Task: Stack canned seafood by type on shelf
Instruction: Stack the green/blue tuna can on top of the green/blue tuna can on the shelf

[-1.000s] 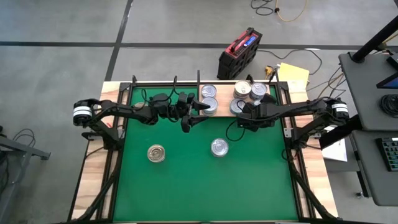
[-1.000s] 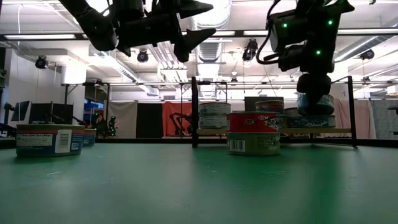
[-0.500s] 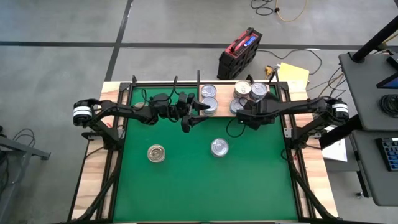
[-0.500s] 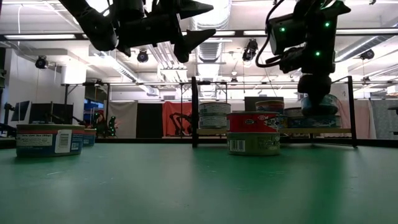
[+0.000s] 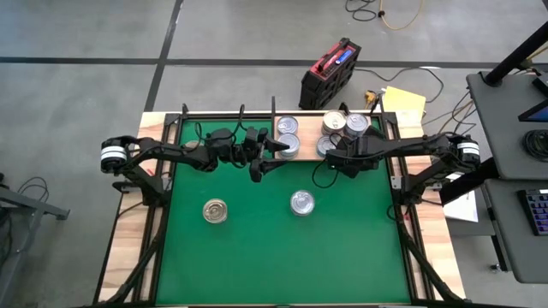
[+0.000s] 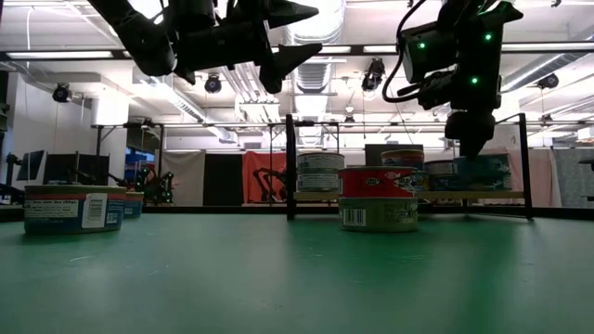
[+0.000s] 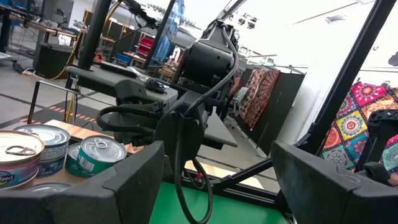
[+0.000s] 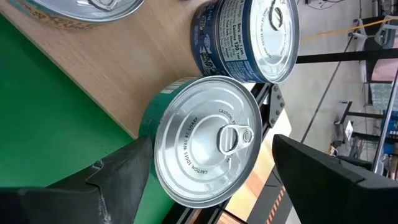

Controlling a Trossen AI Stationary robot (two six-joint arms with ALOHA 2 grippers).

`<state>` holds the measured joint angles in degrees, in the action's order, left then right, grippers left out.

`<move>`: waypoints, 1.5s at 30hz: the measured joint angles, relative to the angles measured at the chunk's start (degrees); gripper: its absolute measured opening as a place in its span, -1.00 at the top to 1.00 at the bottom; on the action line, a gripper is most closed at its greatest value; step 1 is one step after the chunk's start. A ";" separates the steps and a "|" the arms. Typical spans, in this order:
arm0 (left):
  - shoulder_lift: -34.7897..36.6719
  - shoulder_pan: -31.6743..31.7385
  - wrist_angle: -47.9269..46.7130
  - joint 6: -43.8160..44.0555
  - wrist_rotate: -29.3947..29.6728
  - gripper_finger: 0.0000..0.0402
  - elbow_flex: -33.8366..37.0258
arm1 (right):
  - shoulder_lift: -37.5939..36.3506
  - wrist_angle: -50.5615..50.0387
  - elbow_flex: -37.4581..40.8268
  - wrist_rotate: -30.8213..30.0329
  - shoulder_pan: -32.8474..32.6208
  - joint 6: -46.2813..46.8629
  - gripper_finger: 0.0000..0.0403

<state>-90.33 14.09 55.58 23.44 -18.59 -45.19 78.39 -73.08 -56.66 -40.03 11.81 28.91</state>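
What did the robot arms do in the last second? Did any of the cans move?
The right gripper slid a little toward the table's middle along the shelf; a shelf can now sits between its open fingers. The left gripper stayed raised and open. The two cans on the green mat and the other shelf cans did not move.

Two black jointed arms, silver-white wrist collars, green indicator lights, looping cables.

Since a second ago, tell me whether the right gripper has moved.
Yes. In the high view the right gripper has shifted left along the shelf, toward the table's middle; in the low view it is still just above the shelf's cans.
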 joint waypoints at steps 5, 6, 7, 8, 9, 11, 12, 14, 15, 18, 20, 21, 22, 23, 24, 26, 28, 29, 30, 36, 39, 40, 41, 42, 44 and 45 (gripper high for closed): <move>-0.02 0.02 0.01 0.00 0.00 -0.39 0.00 | 0.00 0.00 0.00 0.00 0.00 0.00 -0.55; -0.02 0.00 0.01 0.00 0.00 -0.39 0.00 | 0.00 -0.02 0.00 -0.01 0.00 0.00 -0.54; 0.00 0.01 0.01 0.00 0.00 -0.39 0.00 | 0.00 -0.09 0.00 -0.02 0.00 0.00 -0.53; 0.00 0.02 0.01 0.00 0.00 -0.39 0.00 | 0.00 -0.17 0.00 -0.02 0.02 0.00 -0.53; -0.02 0.01 0.01 0.00 0.00 -0.39 0.00 | 0.00 -0.20 0.00 -0.11 0.02 0.00 -0.52; -0.02 0.00 0.03 0.00 0.00 -0.39 0.00 | 0.00 -0.44 0.00 -0.68 0.02 0.01 -0.52; 0.00 0.01 0.03 0.00 0.00 -0.39 0.00 | 0.00 -0.72 0.00 -0.99 0.02 0.01 -0.52; -0.01 0.02 0.03 0.00 0.00 -0.39 0.00 | 0.00 -1.27 0.00 -2.07 0.02 0.09 -0.53; 0.00 0.02 0.03 0.00 0.00 -0.39 0.00 | 0.00 -1.68 -0.02 -2.40 0.02 0.34 -0.53; 0.00 0.00 0.03 0.00 0.00 -0.39 0.00 | 0.00 -2.01 -0.02 -2.57 0.25 0.55 -0.52; -0.01 0.02 0.05 0.00 0.00 -0.39 0.00 | 0.00 -2.03 -0.02 -2.71 0.53 0.56 -0.51; 0.00 0.02 0.06 0.00 0.00 -0.39 0.00 | 0.00 -2.07 -0.02 -2.99 0.64 0.66 -0.51; 0.00 0.02 0.05 0.00 0.00 -0.39 0.00 | 0.00 -2.14 -0.02 -3.30 0.85 0.91 -0.51; -0.01 0.01 0.05 0.00 0.00 -0.39 0.00 | 0.00 -2.28 -0.02 -3.55 1.09 1.11 -0.51; -0.02 0.02 0.05 0.00 0.00 -0.39 0.00 | 0.00 -2.47 -0.02 -3.70 1.39 1.15 -0.52; -0.02 0.02 0.05 0.00 -0.01 -0.39 0.00 | 0.00 -2.82 -0.02 -3.94 1.98 1.17 -0.52; -0.02 0.02 0.05 0.00 0.00 -0.39 0.00 | 0.00 -2.96 -0.02 -4.29 2.39 1.16 -0.51; -0.02 0.01 0.05 0.00 0.00 -0.39 0.00 | 0.00 -2.97 -0.02 -4.59 2.49 1.12 -0.51; -0.02 0.02 0.05 0.00 0.00 -0.39 0.00 | 0.00 -2.97 -0.02 -4.78 2.51 1.09 -0.50; -0.02 0.00 0.05 0.00 0.00 -0.39 0.00 | 0.00 -2.99 -0.02 -5.24 2.49 1.09 -0.51; -0.02 0.02 0.05 0.00 0.00 -0.39 0.00 | 0.00 -3.02 -0.04 -6.53 2.49 1.09 -0.50; -0.02 0.00 0.05 -0.01 0.00 -0.39 0.00 | 0.00 -3.06 -0.08 -6.82 2.49 1.09 -0.49; -0.01 0.02 0.05 0.00 0.00 -0.39 0.00 | 0.00 -3.05 -0.15 -7.19 2.49 1.11 -0.48; -0.02 0.02 0.05 0.00 0.00 -0.39 0.00 | 0.00 -3.06 -0.25 -7.72 2.49 1.10 -0.47; -0.01 0.02 0.06 -0.01 0.00 -0.39 0.00 | 0.00 -3.05 -0.52 -8.06 2.53 1.11 -0.46; -0.02 0.02 0.07 0.00 0.00 -0.39 0.00 | 0.00 -3.15 -0.68 -8.05 2.66 1.11 -0.45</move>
<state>-90.35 14.11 55.66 23.44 -18.59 -45.19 78.39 -76.23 -57.34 -48.08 14.48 30.02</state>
